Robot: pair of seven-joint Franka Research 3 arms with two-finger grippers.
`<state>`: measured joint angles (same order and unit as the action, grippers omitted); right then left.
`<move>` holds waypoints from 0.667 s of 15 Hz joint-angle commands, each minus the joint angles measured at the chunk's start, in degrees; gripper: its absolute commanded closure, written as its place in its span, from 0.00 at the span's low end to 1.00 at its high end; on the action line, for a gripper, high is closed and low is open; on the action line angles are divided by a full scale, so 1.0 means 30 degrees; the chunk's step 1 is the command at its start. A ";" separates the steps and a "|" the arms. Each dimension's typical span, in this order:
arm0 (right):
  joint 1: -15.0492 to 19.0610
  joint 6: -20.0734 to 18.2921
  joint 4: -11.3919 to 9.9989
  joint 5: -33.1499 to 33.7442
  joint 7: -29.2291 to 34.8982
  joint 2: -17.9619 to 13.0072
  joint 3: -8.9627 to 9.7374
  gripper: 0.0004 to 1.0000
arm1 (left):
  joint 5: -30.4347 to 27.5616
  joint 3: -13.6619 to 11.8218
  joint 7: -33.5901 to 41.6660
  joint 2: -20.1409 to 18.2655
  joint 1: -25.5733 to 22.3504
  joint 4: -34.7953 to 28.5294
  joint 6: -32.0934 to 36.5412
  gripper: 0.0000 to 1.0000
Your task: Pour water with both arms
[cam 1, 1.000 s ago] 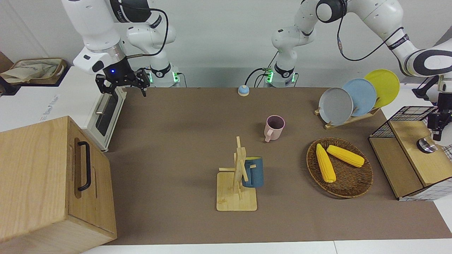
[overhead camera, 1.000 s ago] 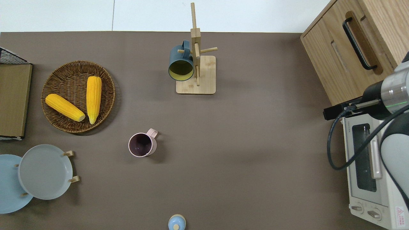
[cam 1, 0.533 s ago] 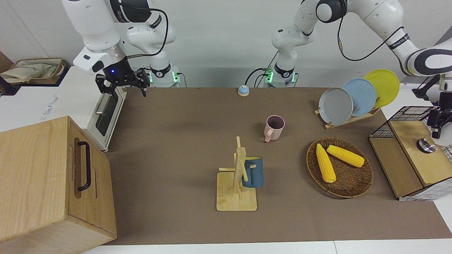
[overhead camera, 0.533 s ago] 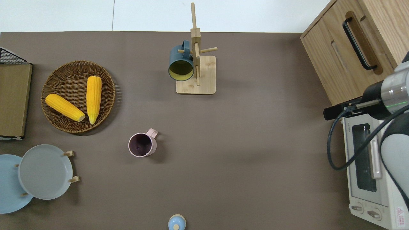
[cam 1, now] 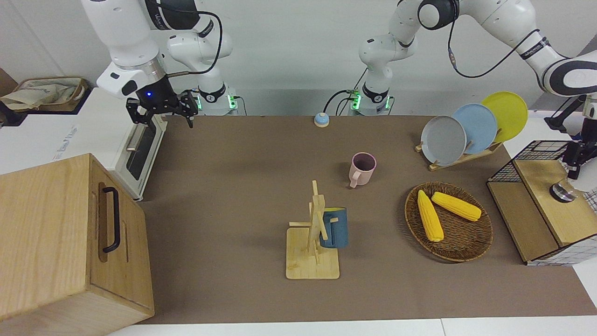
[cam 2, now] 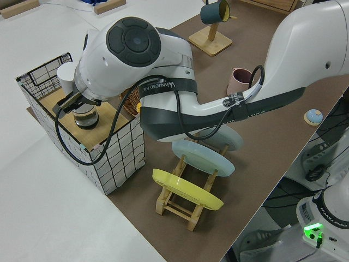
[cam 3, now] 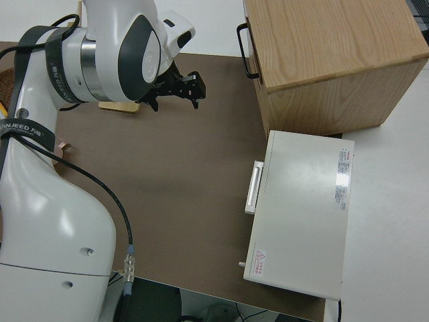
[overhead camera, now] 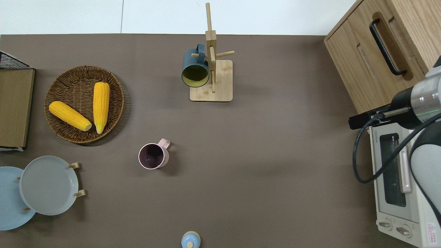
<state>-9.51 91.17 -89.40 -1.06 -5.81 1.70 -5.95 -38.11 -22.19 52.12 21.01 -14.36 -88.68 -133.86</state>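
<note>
My left arm (cam 1: 555, 70) reaches over the wire basket (cam 1: 536, 158) at its own end of the table. Its gripper (cam 1: 572, 173) is at the white upper part of a tall, silvery-based jar (cam 1: 561, 192) that stands on the basket's wooden board (cam 2: 109, 117). In the left side view the arm hides most of that gripper (cam 2: 73, 102). My right arm (cam 1: 126, 42) is parked, and its gripper (cam 1: 162, 116) is open and holds nothing. A pink mug (overhead camera: 153, 156) stands upright mid-table. A dark blue mug (overhead camera: 195, 70) hangs on a wooden mug tree (overhead camera: 212, 79). No water shows in any view.
A wicker tray (overhead camera: 62, 134) holds two corn cobs. A plate rack (cam 1: 459, 158) carries three plates. A toaster oven (overhead camera: 396, 186) and a wooden cabinet (cam 1: 70, 242) fill the right arm's end. A small blue bell (cam 1: 321, 120) sits near the robots. A tall jar with a white upper part stands in the basket.
My left gripper has lifted a little at the silvery-based jar, which stays on the board. The right arm has not moved.
</note>
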 commanded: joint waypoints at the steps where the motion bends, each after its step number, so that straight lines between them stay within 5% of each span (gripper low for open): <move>1: 0.0005 -0.0183 0.0065 0.0089 -0.0262 -0.0097 -0.0038 0.01 | 0.3612 -0.0251 -0.3213 -0.0236 -0.0107 0.1897 0.3770 0.00; 10: 0.0005 -0.0183 0.0035 0.0089 -0.0262 -0.0097 -0.0038 0.01 | 0.8889 -0.0194 -0.6056 -0.1873 0.0360 0.3894 1.1274 0.00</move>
<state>-9.51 91.17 -89.40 -1.06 -5.81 1.70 -5.95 -17.06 -22.81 38.51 17.95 -14.47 -77.72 -106.30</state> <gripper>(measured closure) 0.009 0.000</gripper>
